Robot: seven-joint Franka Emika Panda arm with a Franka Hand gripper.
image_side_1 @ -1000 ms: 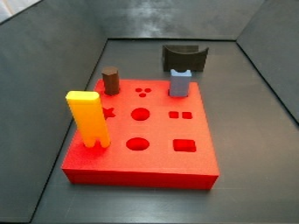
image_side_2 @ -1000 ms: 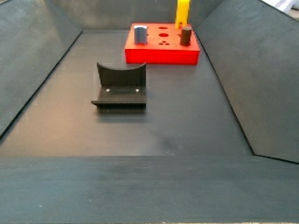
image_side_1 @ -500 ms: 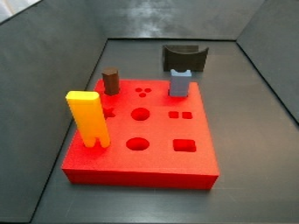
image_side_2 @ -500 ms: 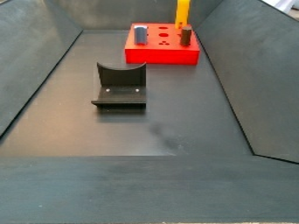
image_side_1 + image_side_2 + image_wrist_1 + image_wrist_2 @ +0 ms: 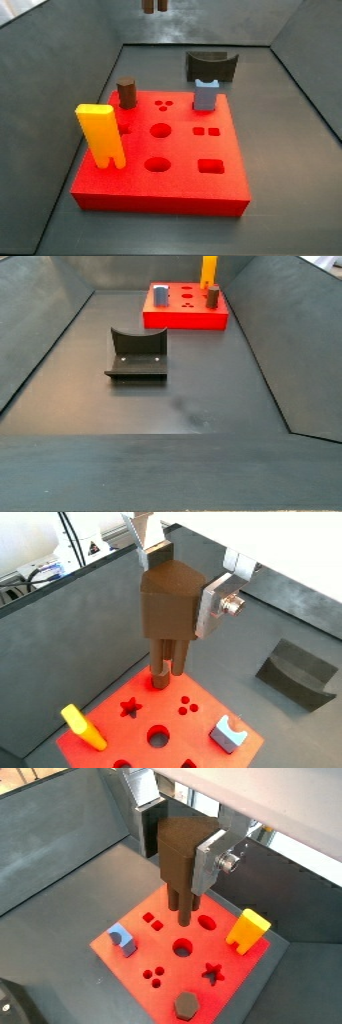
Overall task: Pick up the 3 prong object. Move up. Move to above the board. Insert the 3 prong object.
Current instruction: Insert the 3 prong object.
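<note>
My gripper (image 5: 163, 594) pinches the 3 prong object (image 5: 167, 617), whose prongs have just dropped into a side view (image 5: 155, 6) high over the board (image 5: 214, 190), so I judge insertion comes next.

We find no legible text, labels, brands, numbers or signs on anything in these views, except a warning triangle on the white robot base.

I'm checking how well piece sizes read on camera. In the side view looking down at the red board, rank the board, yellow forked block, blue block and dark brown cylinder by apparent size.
1. Flat red board.
2. Tall yellow forked block.
3. Small blue block and stubby dark brown cylinder: alike, unranked.

The yellow block stands nearer the camera, which flatters it. The gripper holds the brown 3 prong object above the board.
</note>
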